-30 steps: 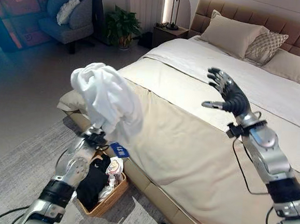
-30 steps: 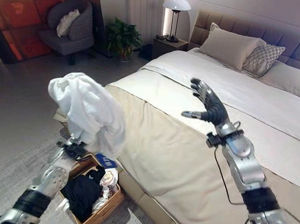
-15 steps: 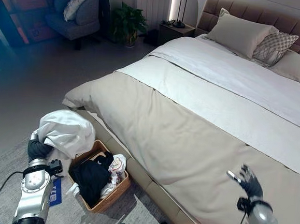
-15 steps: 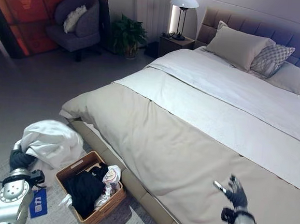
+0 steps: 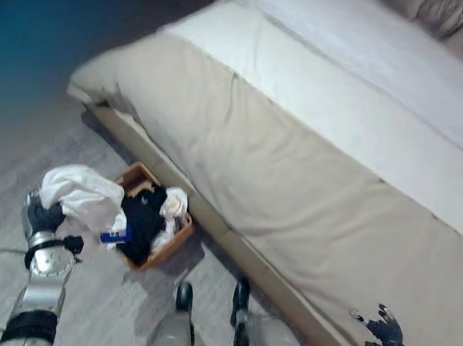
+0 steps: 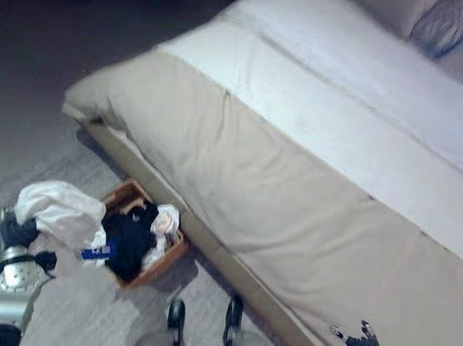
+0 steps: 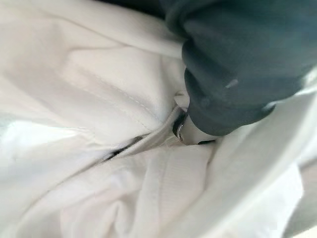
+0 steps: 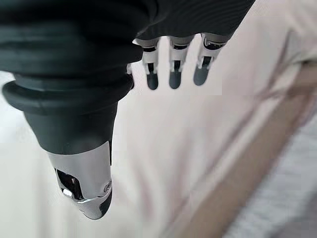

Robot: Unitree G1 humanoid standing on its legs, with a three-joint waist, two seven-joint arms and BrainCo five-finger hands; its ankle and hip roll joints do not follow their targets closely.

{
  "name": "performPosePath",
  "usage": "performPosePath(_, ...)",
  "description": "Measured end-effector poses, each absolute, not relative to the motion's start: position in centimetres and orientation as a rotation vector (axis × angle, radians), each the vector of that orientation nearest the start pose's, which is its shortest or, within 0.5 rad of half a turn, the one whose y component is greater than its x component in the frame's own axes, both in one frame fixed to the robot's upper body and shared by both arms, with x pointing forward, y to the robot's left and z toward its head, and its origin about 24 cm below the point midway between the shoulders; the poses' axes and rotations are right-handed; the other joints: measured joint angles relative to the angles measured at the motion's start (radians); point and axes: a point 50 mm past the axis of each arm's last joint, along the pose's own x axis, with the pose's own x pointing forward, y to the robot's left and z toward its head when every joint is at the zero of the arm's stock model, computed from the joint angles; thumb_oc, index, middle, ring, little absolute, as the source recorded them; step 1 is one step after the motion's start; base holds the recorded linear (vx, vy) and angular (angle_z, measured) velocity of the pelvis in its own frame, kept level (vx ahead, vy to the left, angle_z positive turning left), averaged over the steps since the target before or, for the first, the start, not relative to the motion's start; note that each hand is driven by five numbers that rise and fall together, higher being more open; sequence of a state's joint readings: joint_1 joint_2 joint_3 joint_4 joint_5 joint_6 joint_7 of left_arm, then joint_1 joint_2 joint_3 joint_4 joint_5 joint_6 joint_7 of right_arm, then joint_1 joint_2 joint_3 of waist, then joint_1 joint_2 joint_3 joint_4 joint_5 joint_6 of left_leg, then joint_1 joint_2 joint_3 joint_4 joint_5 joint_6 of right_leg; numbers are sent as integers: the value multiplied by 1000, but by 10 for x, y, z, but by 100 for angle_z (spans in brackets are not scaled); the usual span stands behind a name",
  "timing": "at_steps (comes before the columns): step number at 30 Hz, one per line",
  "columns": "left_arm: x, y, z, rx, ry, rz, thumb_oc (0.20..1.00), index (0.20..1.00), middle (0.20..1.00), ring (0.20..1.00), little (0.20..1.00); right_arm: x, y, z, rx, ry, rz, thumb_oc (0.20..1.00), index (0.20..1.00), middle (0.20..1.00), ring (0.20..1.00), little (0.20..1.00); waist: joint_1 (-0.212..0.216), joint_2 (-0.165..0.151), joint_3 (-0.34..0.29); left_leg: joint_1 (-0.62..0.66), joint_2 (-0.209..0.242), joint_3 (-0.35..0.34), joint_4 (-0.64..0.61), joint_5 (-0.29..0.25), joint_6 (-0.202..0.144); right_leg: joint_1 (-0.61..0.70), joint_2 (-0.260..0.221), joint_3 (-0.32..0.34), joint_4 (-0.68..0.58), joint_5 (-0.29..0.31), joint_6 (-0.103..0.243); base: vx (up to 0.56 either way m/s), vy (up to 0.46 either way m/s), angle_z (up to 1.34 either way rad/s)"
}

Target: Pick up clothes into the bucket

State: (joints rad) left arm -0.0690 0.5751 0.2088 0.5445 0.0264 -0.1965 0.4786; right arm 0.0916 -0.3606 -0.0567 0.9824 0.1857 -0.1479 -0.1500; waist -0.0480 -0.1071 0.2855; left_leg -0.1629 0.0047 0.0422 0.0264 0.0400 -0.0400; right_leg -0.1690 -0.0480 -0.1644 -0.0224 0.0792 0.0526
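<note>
A white garment [image 5: 81,193] is bunched over my left hand [image 5: 40,216], hanging at the left rim of the wicker basket [image 5: 180,237] on the floor beside the bed. In the left wrist view the white garment [image 7: 99,99] wraps the hand, and the thumb [image 7: 190,133] presses into its folds. The basket holds dark clothes [image 5: 141,222] and a light patterned piece [image 5: 173,204]. A blue tag [image 5: 114,234] hangs from the garment over the basket. My right hand [image 5: 383,329] hovers low at the bed's near edge, its fingers [image 8: 173,74] straight and apart from everything.
The large bed [image 5: 296,170], under a beige cover with a white sheet further up, fills the right and the top. Its wooden base runs just behind the basket. A grey rug [image 5: 109,300] lies under the basket and my left arm.
The camera has tipped down toward the floor. My left hand has come down with the white garment to the basket's rim. My right hand has dropped to the bed's near edge.
</note>
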Motion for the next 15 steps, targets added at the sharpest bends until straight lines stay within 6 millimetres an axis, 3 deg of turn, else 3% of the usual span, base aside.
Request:
performPosePath(5,252,368,82,665,-40,775,200,200,200,200,200,131,-286,-118,-241,833,-377,1000,1000,1000,1000,1000,-14,-22,107,-138,10,-14,122,-33,-9,-104,3,-4,60,-1,-1,-108,-4,1)
performPosePath(6,259,372,98,685,-80,792,200,200,200,200,200,140,-282,-117,-239,810,-361,1000,1000,1000,1000,1000,-16,-36,140,-187,16,-16,165,-46,-10,-143,8,-1,80,-1,-2,-108,-7,-11)
performPosePath(9,276,370,120,711,-143,793,200,200,200,200,200,157,-271,-111,-233,740,-319,1000,1000,1000,1000,1000,-23,-70,191,-268,31,-17,252,-76,-11,-210,15,3,131,-8,-8,-95,-5,-9)
performPosePath(15,294,364,135,651,-179,796,200,200,200,200,200,177,-261,-103,-232,663,-286,1000,1000,1000,1000,1000,-46,-86,217,-447,40,-33,392,-116,0,-360,19,-1,224,-24,-15,-70,42,0)
